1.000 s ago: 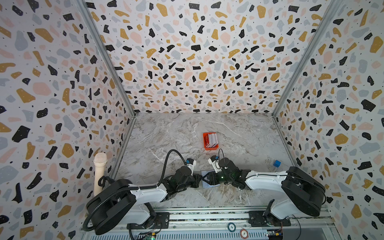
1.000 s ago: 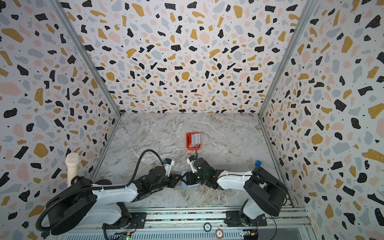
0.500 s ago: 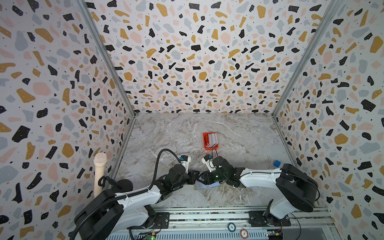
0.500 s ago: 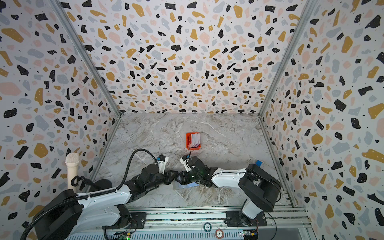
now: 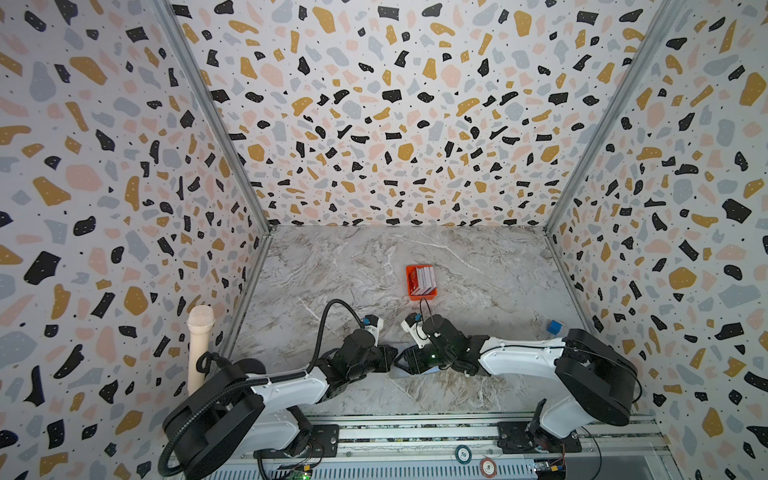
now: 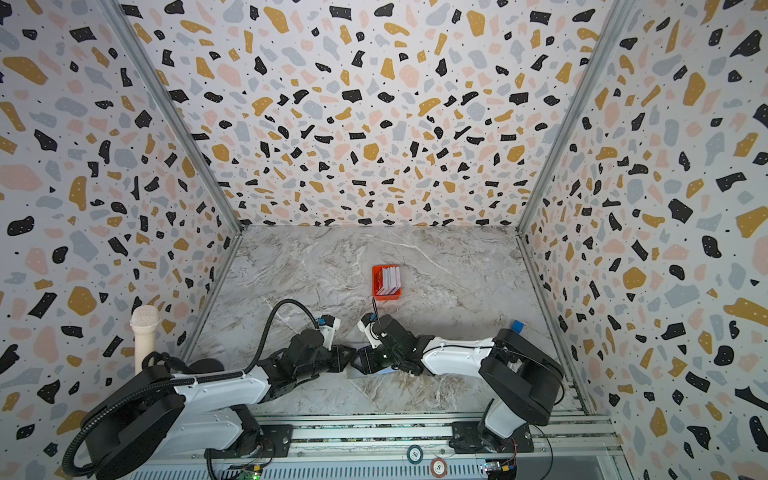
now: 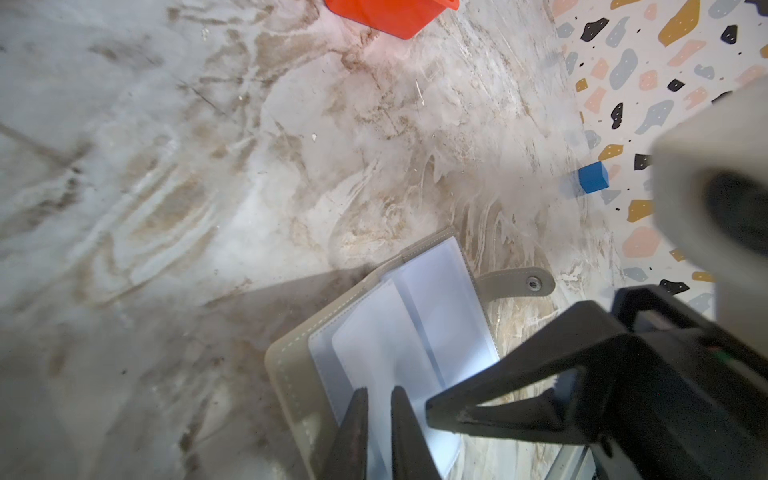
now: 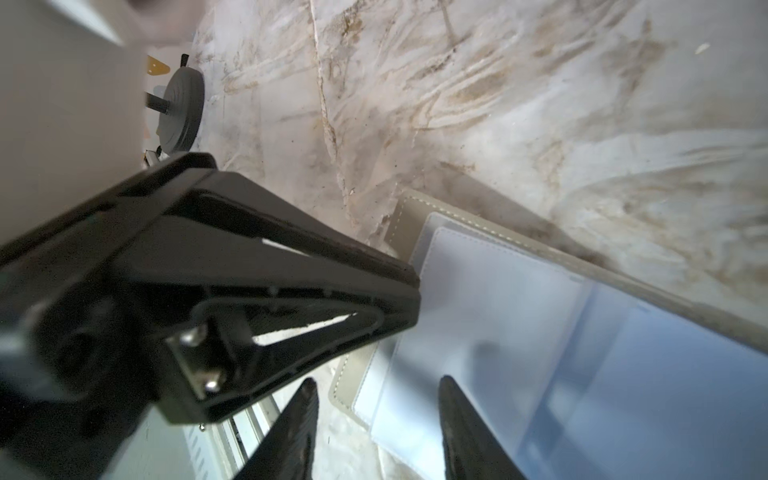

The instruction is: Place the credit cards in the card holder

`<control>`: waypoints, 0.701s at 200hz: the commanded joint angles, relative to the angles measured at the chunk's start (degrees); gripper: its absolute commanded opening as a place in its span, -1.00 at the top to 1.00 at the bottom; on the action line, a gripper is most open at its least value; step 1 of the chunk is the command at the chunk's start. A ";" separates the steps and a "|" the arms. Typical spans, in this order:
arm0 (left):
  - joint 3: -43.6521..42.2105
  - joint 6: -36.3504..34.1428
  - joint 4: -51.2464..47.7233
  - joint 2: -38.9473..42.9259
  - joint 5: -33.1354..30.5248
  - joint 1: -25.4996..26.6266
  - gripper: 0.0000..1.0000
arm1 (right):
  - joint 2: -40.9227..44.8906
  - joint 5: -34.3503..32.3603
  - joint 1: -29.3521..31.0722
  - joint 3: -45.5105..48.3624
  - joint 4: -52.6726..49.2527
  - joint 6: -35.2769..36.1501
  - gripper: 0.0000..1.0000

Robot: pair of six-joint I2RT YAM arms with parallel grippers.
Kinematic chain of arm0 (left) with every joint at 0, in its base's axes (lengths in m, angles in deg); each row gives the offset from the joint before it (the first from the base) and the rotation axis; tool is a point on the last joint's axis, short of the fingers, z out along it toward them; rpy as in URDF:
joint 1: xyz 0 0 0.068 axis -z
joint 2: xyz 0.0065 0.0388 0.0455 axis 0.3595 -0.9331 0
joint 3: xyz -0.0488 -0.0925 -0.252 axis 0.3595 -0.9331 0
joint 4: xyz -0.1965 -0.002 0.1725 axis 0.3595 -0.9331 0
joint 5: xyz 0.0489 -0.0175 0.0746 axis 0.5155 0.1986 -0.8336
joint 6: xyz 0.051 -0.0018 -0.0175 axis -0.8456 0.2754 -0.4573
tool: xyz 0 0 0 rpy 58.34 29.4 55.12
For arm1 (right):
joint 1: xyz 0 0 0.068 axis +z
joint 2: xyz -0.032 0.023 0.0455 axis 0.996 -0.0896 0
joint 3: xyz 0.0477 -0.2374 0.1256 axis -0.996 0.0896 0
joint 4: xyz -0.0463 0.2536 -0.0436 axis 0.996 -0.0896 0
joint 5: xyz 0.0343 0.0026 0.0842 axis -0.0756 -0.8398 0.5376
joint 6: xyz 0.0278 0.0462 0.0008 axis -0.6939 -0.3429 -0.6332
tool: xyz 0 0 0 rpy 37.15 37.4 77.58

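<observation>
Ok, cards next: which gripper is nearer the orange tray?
Right, slightly. Both are at the open card holder, short of the tray; the right gripper lies on the tray's side, the left gripper further left.

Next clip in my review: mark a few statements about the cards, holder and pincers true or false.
1. The card holder lies open on the table. True.
2. The credit cards are already in its pockets. False: they stand in the orange tray; the visible pockets look empty.
3. The right pincer is open over the holder. True.
4. The blue cube sits in the tray. False: it lies on the table, apart from the tray.
</observation>
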 commanded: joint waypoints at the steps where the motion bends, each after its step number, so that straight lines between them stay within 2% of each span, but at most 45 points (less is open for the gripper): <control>1: 0.93 -1.52 -0.74 -0.38 0.10 -0.06 0.74 | 5.60 -4.48 0.27 -1.85 -5.09 3.23 0.06; 20: 1.03 -1.53 -0.74 -0.52 0.12 -0.06 0.79 | 7.32 -9.34 -1.27 -2.11 -10.00 5.43 0.19; 56: 1.56 -1.69 -1.36 0.50 0.53 -0.06 0.79 | 5.70 -13.80 -4.66 -1.35 -13.88 8.44 0.47; 83: 2.13 -1.09 -2.14 3.36 1.65 0.07 0.79 | 2.45 -12.59 -3.46 -1.34 -12.42 9.21 0.64; 115: 3.74 -1.33 -5.34 7.22 1.20 0.62 0.79 | -1.26 -12.40 0.25 -3.49 -10.98 9.96 0.70; 140: 4.22 -1.37 -4.68 5.74 0.88 2.35 0.79 | -4.47 -12.54 1.98 -4.99 -10.91 9.96 0.71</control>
